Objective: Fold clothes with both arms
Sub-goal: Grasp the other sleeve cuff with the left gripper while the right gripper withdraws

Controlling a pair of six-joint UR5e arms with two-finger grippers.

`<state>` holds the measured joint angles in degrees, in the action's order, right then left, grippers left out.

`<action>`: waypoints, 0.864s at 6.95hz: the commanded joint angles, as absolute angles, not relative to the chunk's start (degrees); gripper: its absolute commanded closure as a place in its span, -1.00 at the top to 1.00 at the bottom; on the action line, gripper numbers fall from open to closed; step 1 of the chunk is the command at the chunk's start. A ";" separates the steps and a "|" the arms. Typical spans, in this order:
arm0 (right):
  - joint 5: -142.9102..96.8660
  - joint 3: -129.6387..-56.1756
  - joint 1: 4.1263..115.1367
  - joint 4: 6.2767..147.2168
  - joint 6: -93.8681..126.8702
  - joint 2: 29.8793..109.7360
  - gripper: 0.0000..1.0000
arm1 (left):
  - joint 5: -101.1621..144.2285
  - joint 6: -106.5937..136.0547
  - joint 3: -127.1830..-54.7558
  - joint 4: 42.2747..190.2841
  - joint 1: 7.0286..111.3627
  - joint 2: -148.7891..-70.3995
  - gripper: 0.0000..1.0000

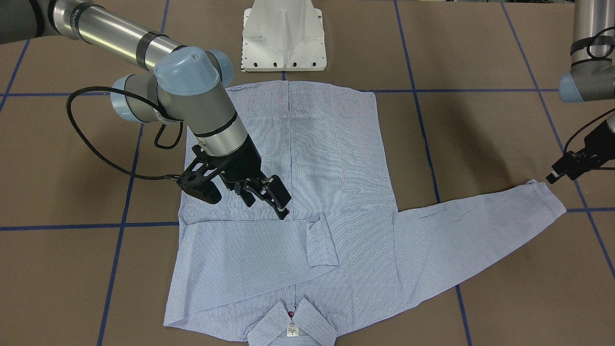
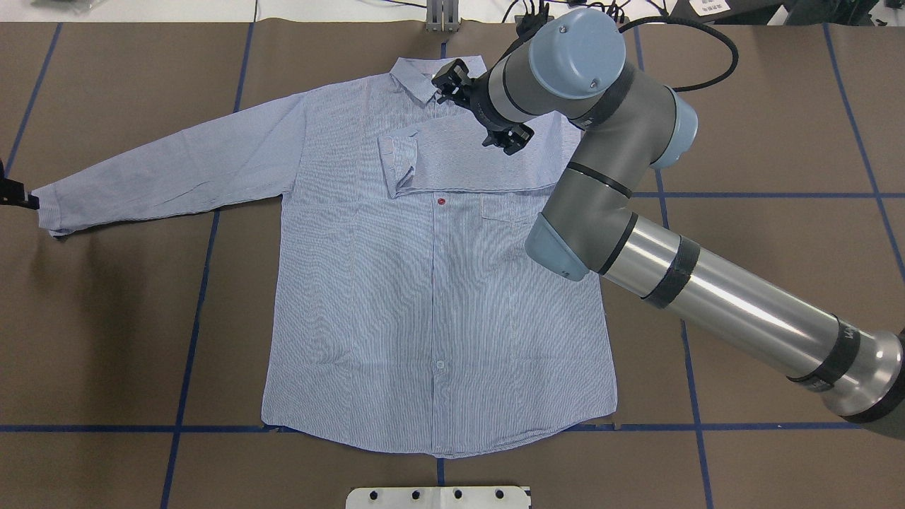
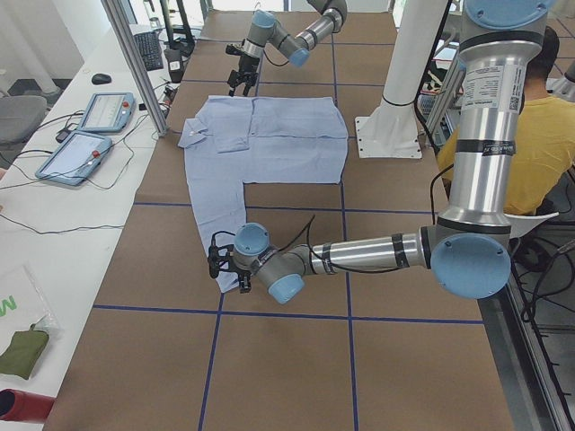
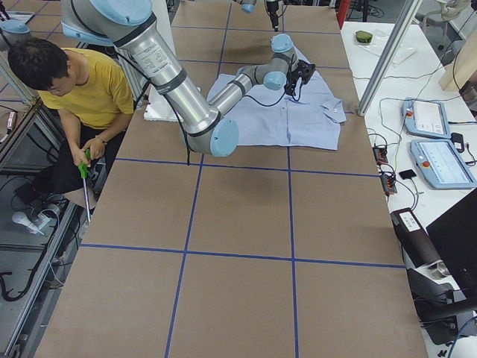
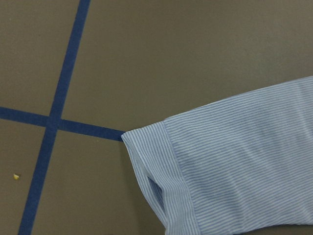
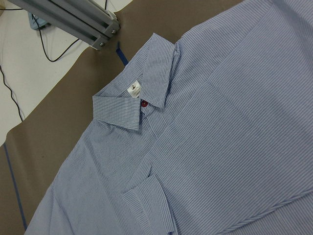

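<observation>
The striped shirt (image 2: 438, 297) lies flat and front up on the brown table (image 2: 778, 106), with its hem toward the robot's white base (image 1: 283, 33). Its collar (image 1: 269, 327) is on the far side, white label showing. The folded sleeve (image 1: 250, 250), on the robot's right, is laid across the chest, and its folded cuff (image 1: 319, 240) rests just past the button line. The outstretched sleeve (image 1: 480, 226) runs straight out to the robot's left, with the outstretched cuff (image 1: 545, 194) flat on the table by a blue tape line (image 5: 54, 122). The right gripper (image 1: 264, 198) hangs over the chest just beside the folded sleeve, its fingers parted and holding nothing. As far as I can see it is clear of the cloth. The left gripper (image 1: 557, 175) sits just off the end of the outstretched cuff. Its jaws are apart, and it does not touch the fabric. A man in a yellow top (image 4: 97, 89) sits off the table's edge near the robot's base.
</observation>
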<state>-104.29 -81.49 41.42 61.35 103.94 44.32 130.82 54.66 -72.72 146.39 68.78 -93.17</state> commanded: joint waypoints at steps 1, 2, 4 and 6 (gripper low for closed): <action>-104.15 -81.91 41.40 61.35 103.89 44.91 0.99 | 130.52 54.67 -68.40 146.51 68.64 -97.27 0.58; -104.15 -81.83 41.31 61.35 103.89 44.91 0.99 | 130.52 54.67 -68.03 146.51 68.03 -97.47 0.57; -104.06 -81.83 41.13 61.35 103.89 45.26 0.99 | 130.34 54.67 -66.98 147.73 67.07 -97.47 0.45; -103.71 -81.74 40.87 61.26 103.97 45.18 0.99 | 130.34 54.75 -65.48 149.50 66.19 -97.47 0.33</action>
